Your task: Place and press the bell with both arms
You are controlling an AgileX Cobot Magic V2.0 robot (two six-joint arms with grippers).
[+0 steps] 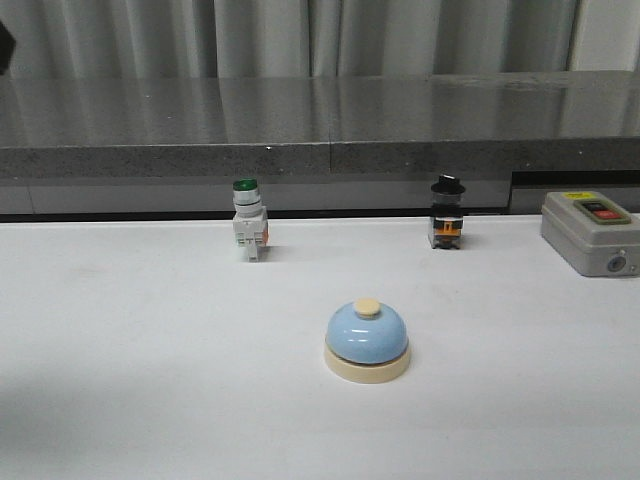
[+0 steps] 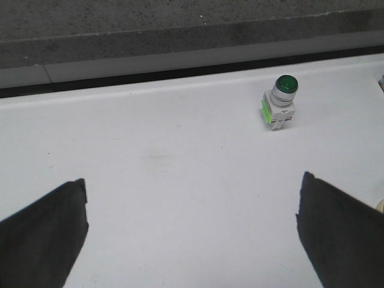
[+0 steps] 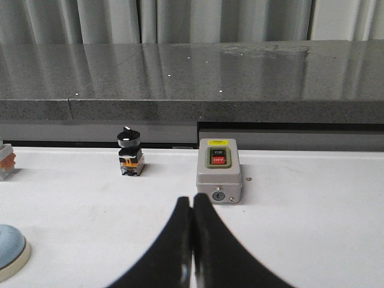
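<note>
The light-blue bell (image 1: 367, 341) with its cream base and button stands upright on the white table, near the middle, in the front view. Only a bit of my left arm shows in that view. In the right wrist view an edge of the bell (image 3: 10, 250) appears at the frame's side, apart from my right gripper (image 3: 192, 201), whose two dark fingers are pressed together with nothing between them. My left gripper (image 2: 193, 183) is open wide over bare table, holding nothing; only a sliver of the bell is in the left wrist view.
A green-capped white push-button switch (image 1: 249, 220) and a black-capped switch (image 1: 447, 213) stand at the back of the table. A grey box with red and black buttons (image 1: 591, 232) sits at the back right. A grey ledge (image 1: 320, 150) runs behind the table.
</note>
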